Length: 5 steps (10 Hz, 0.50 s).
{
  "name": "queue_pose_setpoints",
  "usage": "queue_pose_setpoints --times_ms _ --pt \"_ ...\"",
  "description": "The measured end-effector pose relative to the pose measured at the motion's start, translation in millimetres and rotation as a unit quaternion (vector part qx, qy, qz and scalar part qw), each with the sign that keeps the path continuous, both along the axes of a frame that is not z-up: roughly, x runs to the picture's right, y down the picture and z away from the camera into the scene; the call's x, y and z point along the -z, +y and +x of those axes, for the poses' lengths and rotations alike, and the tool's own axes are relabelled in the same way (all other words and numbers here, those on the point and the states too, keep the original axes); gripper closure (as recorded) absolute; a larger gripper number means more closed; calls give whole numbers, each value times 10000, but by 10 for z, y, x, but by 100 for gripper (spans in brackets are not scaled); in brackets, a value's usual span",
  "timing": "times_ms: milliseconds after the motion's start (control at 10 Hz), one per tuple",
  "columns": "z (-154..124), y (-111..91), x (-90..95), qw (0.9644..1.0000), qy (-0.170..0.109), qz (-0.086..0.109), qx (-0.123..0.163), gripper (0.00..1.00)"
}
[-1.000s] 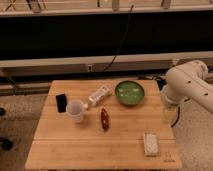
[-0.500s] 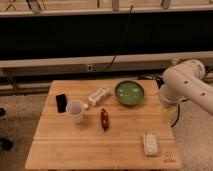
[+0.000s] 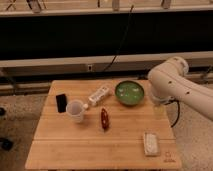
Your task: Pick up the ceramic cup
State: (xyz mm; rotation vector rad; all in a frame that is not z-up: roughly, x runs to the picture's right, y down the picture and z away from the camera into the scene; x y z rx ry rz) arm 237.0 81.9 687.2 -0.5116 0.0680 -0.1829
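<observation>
The ceramic cup point(image 3: 76, 110) is small and white, standing upright on the left part of the wooden table point(image 3: 60, 150), its wide rim facing up. My white arm reaches in from the right, beside the green bowl point(image 3: 129, 93). The gripper point(image 3: 159, 110) hangs pale below the arm's elbow over the table's right edge, far to the right of the cup. It is open and holds nothing.
A black block point(image 3: 61, 102) stands just left of the cup. A white bottle-like tube point(image 3: 98, 95) lies behind the cup, a red-brown item point(image 3: 104, 119) to its right, and a white packet point(image 3: 150, 143) near the front right corner. A dark wall runs behind the table.
The arm has drifted slightly to the left, towards the green bowl. Nothing on the table has moved.
</observation>
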Motion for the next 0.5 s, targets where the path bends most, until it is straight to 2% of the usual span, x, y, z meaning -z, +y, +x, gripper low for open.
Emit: queue_pose_setpoints --times_ms 200,500 --pt "-299 -73 -22 9991 -108 34 411 20" --pt "-509 -146 -52 9960 -196 52 870 20"
